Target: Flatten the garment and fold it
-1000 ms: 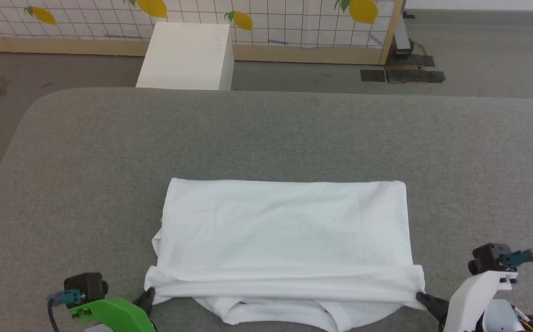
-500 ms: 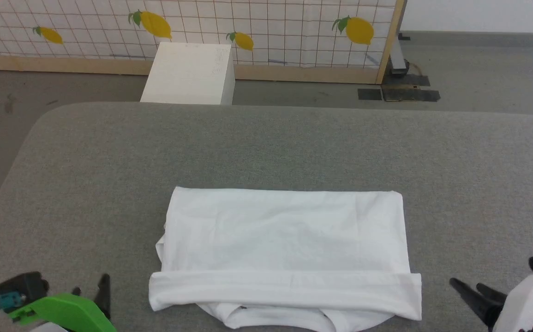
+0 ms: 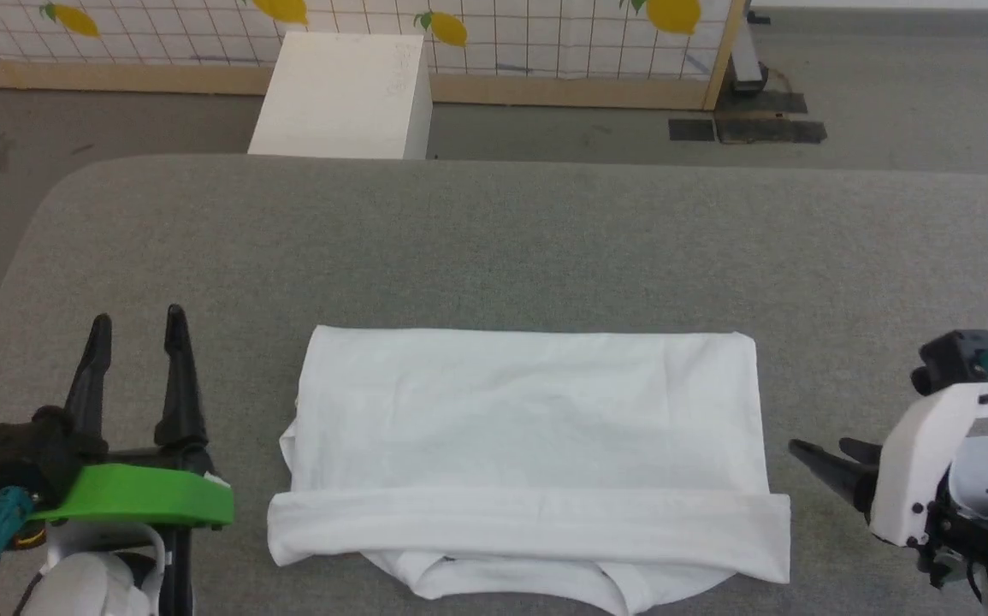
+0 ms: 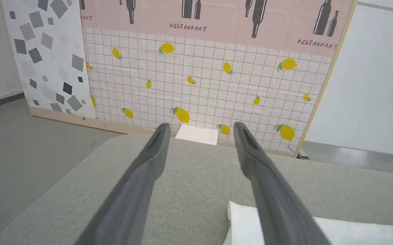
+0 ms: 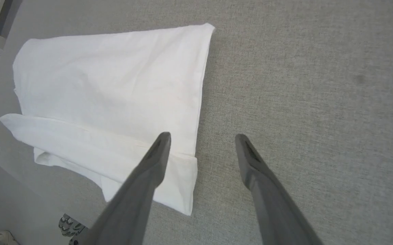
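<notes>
The thin-fabric garment point(image 3: 528, 419) is plain white; the cloth-covered tabletop point(image 3: 494, 248), flecked grey; the rectangular box point(image 3: 344, 85), white. The gridded wall panel point(image 4: 199, 85) is white with yellow, green-leafed lemons, its top band point(image 4: 216, 13) pink with dark bottle silhouettes.

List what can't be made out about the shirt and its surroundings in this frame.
1. Garment, head view: its lowest layer is cut off by the bottom edge and partly covered by the folded band.
2. Sleeves, head and right wrist views: out of sight under the folded layers.
3. Garment, left wrist view: a corner at the bottom edge, partly behind a finger of the left hand.
4. Faint marks on the white box: too small to read.
</notes>
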You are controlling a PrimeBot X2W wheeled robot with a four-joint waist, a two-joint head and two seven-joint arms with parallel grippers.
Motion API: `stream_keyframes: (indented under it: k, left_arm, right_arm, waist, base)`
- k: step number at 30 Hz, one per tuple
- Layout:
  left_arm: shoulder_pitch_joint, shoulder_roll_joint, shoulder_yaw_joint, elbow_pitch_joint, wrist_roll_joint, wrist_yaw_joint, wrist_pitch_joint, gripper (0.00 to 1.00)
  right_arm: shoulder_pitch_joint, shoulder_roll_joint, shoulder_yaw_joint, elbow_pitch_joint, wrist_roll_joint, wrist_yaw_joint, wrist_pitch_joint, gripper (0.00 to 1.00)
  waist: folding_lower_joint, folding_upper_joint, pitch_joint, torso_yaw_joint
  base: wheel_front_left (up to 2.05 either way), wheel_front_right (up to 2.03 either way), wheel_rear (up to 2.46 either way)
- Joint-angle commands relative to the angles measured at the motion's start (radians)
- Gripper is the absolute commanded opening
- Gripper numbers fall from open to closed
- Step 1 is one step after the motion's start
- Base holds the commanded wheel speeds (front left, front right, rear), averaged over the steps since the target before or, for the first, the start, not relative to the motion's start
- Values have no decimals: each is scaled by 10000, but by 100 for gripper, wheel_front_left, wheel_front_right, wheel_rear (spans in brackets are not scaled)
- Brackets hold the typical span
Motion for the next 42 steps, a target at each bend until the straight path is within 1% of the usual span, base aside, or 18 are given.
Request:
stream_keyframes:
  k: [1,5,9,12,16,19,22,23,24,25,28,32,33,34,35,39,42]
  left_arm:
    - [-233,-225,58,-92,292,-135,-78,100]
    - [-404,-841,346,-309,1035,-522,-87,100]
    - [-385,-1373,656,-231,1419,-904,-89,100]
    - [-365,-1684,870,-107,1617,-1153,-89,100]
    - [-320,-2143,1217,110,1876,-1560,-90,100]
    - [-298,-2344,1362,217,2003,-1772,-90,100]
    - [-326,-2533,1457,317,2146,-1981,-90,100]
    - [-345,-2594,1489,348,2192,-2044,-90,100]
    - [-353,-2639,1520,374,2225,-2091,-90,100]
    - [-358,-2679,1555,397,2255,-2135,-91,100]
    - [-353,-2812,1691,437,2357,-2271,-91,100]
    - [-280,-2963,1842,483,2468,-2413,-91,100]
    - [-253,-3000,1876,493,2498,-2449,-91,100]
    - [-180,-3091,1948,507,2563,-2531,-91,100]
    - [-158,-3122,1969,511,2591,-2558,-91,100]
    - [-84,-3217,2037,557,2665,-2643,-91,100]
    - [-33,-3278,2074,612,2715,-2685,-91,100]
  right_arm:
    - [-280,-84,297,239,99,-15,-8,100]
    - [-720,-350,1165,865,222,-15,-151,100]
    - [-1128,-463,1882,1481,370,-15,-614,100]
    - [-1372,-398,2436,1881,551,-15,-908,100]
    - [-1763,-201,3559,2430,876,-15,-1391,100]
    - [-1968,-63,3979,2737,1065,-15,-1697,100]
    - [-2151,-133,4333,3058,1160,-15,-1899,100]
    - [-2199,-187,4398,3183,1187,-15,-1932,53]
    - [-2236,-233,4420,3263,1208,-15,-1995,14]
    - [-2262,-278,4405,3353,1233,-15,-2051,0]
    - [-2301,-560,4339,3578,1278,-15,-2148,0]
    - [-2207,-1096,3941,3791,1364,-15,-2181,0]
    - [-2167,-1300,3763,3866,1353,-15,-2152,0]
    - [-2082,-1816,3134,4110,1235,-15,-2132,0]
    - [-2057,-1997,2862,4211,1141,-15,-2098,0]
    - [-1996,-2465,1926,4565,536,-15,-1898,0]
    - [-1967,-2626,1446,4723,-80,-15,-1675,0]
  waist:
    - [0,0,422,105]
    - [0,0,838,226]
    - [0,0,1150,306]
    - [0,0,1293,327]
    - [0,0,1386,304]
    - [0,0,1380,291]
    - [0,0,1368,313]
    - [0,0,1358,320]
    - [0,0,1346,319]
    - [0,0,1336,314]
    - [0,0,1282,281]
    - [0,0,1188,224]
    - [0,0,1166,208]
    - [0,0,1120,170]
    - [0,0,1110,158]
    - [0,0,1038,115]
    - [0,0,920,87]
  base:
    - [0,0,0]
    - [0,0,0]
    - [0,0,0]
    - [0,0,0]
    - [0,0,0]
    - [0,0,0]
    - [0,0,0]
    - [0,0,0]
    - [0,0,0]
    - [0,0,0]
    - [0,0,0]
    - [0,0,0]
    - [0,0,0]
    - [0,0,0]
    - [0,0,0]
    - [0,0,0]
    - [0,0,0]
